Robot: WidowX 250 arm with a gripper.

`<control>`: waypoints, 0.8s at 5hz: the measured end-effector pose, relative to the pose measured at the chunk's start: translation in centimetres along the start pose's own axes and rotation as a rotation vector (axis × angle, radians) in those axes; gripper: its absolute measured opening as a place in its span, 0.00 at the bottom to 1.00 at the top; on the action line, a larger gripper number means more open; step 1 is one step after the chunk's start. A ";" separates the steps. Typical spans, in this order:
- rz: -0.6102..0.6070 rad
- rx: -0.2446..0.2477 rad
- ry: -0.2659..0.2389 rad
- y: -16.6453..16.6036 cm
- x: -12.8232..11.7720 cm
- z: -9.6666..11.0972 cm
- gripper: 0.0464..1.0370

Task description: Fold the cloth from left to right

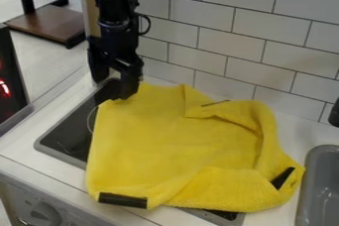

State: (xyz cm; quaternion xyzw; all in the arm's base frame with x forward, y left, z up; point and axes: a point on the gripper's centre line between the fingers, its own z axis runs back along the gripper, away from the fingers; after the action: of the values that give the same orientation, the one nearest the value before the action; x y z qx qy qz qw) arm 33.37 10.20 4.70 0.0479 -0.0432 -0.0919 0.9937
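Note:
The black gripper (119, 84) hangs over the back left corner of the stove, at the upper left of the view. Its lower end is right at the back left corner of the yellow cloth (172, 141); whether it holds the cloth I cannot tell. The cloth lies spread over the stove (63, 133), covering most of it. Rumpled folds run along its right side, and its front right part is folded over. Black patches show at its front left edge and near its right corner.
White counter (39, 173) surrounds the stove. A grey sink (321, 185) is at the right edge, with a black object (334, 113) above it. A white tiled wall (238, 36) stands behind. At the front left is a knob (43, 215).

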 end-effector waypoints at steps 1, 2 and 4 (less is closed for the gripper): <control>-0.008 -0.049 0.024 -0.1 -0.2 -1.5 0.96; -0.047 -0.097 0.037 -0.8 -0.2 -2.1 0.90; -0.050 -0.083 0.028 -0.5 0.0 -2.1 0.33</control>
State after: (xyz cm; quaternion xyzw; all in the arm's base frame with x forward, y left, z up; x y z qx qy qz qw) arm 33.50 9.90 2.54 0.0092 -0.0244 -0.1177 0.9927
